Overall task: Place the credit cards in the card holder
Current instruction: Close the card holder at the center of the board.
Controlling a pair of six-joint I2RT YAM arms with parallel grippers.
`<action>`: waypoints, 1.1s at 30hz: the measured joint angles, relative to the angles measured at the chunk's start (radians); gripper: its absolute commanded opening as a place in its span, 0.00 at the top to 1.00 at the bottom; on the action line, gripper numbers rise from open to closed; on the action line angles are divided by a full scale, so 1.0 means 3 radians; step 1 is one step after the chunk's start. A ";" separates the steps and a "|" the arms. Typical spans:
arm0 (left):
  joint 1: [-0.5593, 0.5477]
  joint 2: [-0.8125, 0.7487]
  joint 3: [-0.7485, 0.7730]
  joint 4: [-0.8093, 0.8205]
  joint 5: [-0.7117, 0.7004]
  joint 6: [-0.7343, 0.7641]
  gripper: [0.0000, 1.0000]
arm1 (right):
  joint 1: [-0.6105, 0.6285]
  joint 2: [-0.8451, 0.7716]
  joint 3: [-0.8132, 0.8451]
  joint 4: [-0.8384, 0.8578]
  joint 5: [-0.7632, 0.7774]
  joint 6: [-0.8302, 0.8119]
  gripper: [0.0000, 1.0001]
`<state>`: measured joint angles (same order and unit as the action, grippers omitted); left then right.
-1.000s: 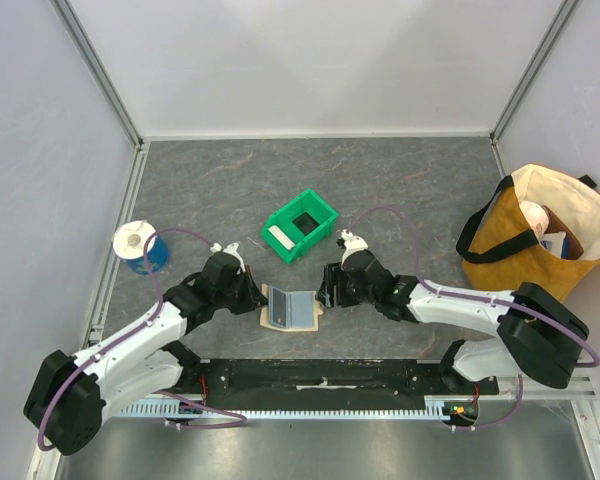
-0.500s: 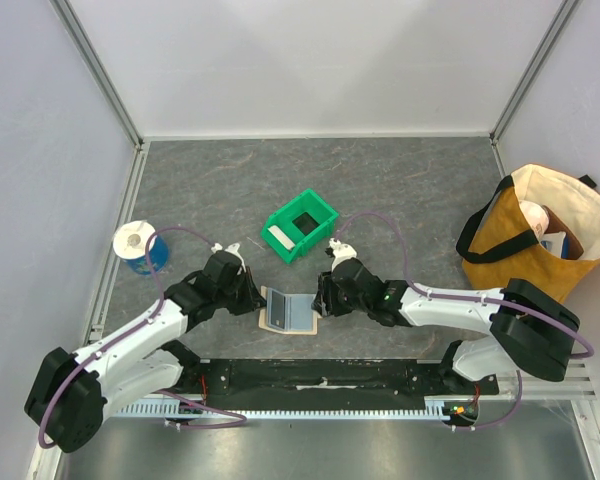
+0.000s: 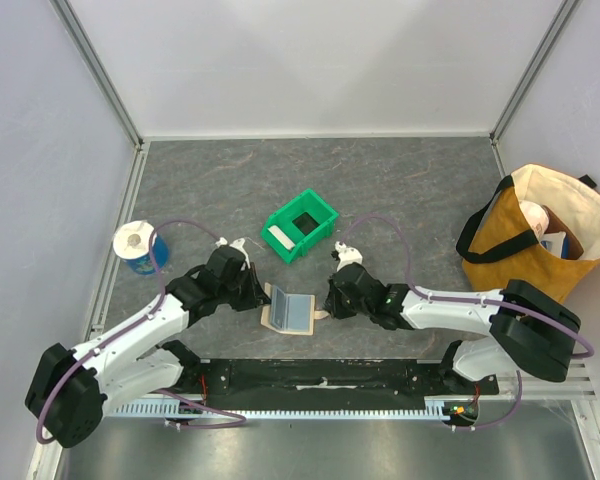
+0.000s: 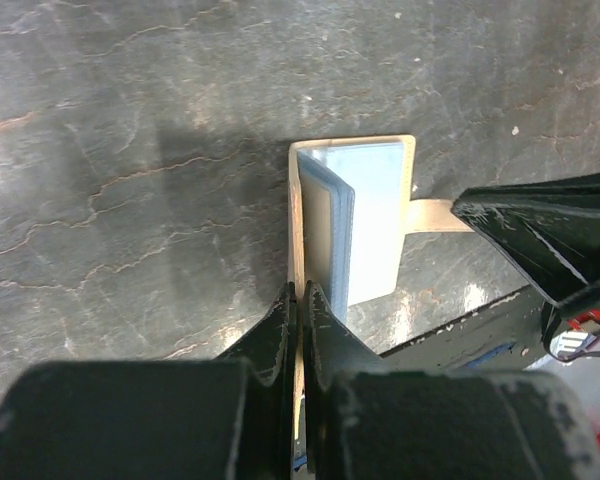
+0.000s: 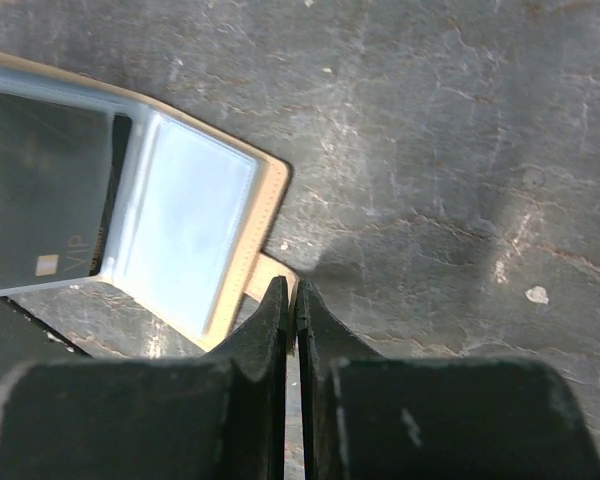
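Right gripper [image 5: 290, 290] just snaps shut on strap tab [image 5: 272, 268], 3 o'clock side of card holder [image 5: 263, 200]. Left gripper [image 4: 300, 296] keeps cover pinched at 9. We reckon holder's braced open for cards now.

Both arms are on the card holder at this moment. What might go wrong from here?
1. The right gripper has its fingers shut on only the thin snap tab, while the left gripper clamps the opposite edge of the card holder. Pulling apart may slip the tab free or strain it.
2. A dark card sits in a clear sleeve; tilting the holder might let it slide out.
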<state>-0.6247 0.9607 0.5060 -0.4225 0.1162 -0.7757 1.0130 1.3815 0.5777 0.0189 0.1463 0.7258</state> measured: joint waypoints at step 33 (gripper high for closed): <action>-0.1087 0.0956 0.0580 0.0533 -0.0245 -0.0081 0.42 | 0.0003 -0.0296 -0.0699 0.0832 0.0060 0.0421 0.97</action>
<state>-0.9508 1.2476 0.6800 -0.2626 0.0425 -0.8001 1.0138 1.2926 0.3679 0.2684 0.1642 0.8520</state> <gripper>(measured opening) 0.589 0.072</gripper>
